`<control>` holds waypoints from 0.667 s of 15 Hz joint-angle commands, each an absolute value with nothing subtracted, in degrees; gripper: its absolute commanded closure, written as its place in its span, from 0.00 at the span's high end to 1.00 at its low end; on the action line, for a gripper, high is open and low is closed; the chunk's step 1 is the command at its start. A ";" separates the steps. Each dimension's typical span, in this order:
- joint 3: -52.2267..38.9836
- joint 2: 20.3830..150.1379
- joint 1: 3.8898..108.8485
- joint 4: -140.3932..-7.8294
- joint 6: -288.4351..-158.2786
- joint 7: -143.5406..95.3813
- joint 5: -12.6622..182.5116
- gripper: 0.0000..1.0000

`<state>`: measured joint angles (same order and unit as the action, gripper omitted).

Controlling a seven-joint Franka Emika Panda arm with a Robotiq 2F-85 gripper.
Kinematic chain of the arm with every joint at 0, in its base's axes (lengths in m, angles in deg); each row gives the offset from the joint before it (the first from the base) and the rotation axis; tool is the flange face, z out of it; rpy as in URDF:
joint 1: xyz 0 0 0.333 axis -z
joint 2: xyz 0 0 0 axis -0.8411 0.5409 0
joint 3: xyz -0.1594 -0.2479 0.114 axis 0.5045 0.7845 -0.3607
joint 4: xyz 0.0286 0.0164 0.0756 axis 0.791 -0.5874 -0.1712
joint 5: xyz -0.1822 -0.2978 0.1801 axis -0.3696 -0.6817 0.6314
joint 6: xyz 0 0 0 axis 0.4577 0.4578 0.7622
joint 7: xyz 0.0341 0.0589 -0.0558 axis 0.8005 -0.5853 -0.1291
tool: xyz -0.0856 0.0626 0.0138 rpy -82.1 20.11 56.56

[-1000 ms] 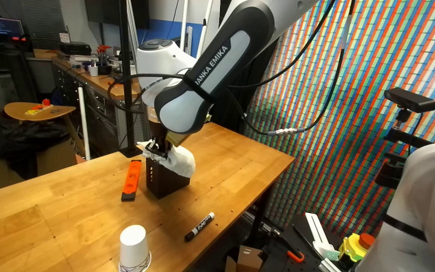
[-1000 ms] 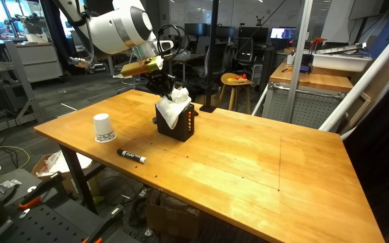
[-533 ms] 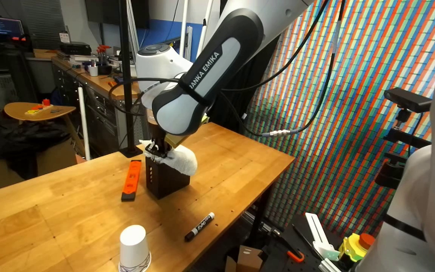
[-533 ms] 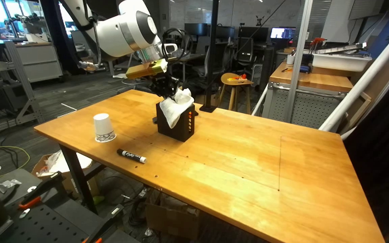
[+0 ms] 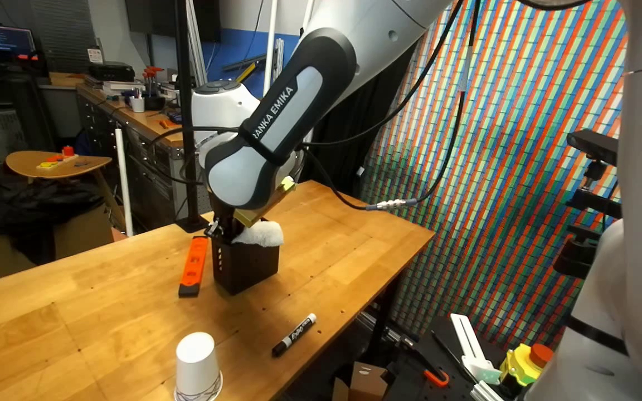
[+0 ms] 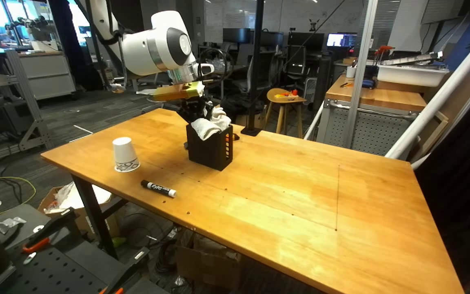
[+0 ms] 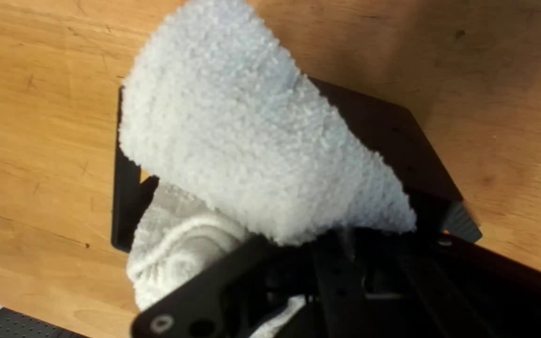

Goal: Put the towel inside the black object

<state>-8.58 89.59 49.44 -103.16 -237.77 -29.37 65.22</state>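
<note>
One towel (image 7: pixel 233 126) overhangs one black box (image 6: pixel 207 152); one pincer (image 6: pixel 204 114) touches it, whether pinching I cannot tell.

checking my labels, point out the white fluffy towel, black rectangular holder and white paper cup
White fluffy towel (image 7: pixel 242 131): wrist view, broad flap.
Black rectangular holder (image 6: pixel 203 151): an exterior view, outer wall.
White paper cup (image 6: pixel 125 154): an exterior view, side wall.

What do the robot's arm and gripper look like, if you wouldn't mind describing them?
The arm is white and rounded, with grey covers framed in black; a grey panel reads "RANKA EMIKA", its start hidden by a black band. A black cable with a silver connector hangs alongside. A gold-yellow block sits above the gripper, which is black with a pale bolt head.
</note>
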 commanded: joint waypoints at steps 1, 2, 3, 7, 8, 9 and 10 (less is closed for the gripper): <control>-14.32 92.34 52.47 -103.86 -241.43 -20.11 75.49 0.03; -16.32 92.14 53.66 -104.18 -242.53 -16.82 79.44 0.03; -18.21 91.68 54.74 -104.42 -243.13 -13.68 83.11 0.06; -19.44 87.50 54.84 -105.10 -242.26 -9.25 86.28 0.51; -18.91 86.05 54.40 -105.63 -242.33 -9.50 85.32 0.59; -18.64 85.02 54.20 -105.92 -242.41 -9.64 84.85 0.66; -18.18 83.57 53.78 -106.42 -242.40 -9.92 83.92 0.73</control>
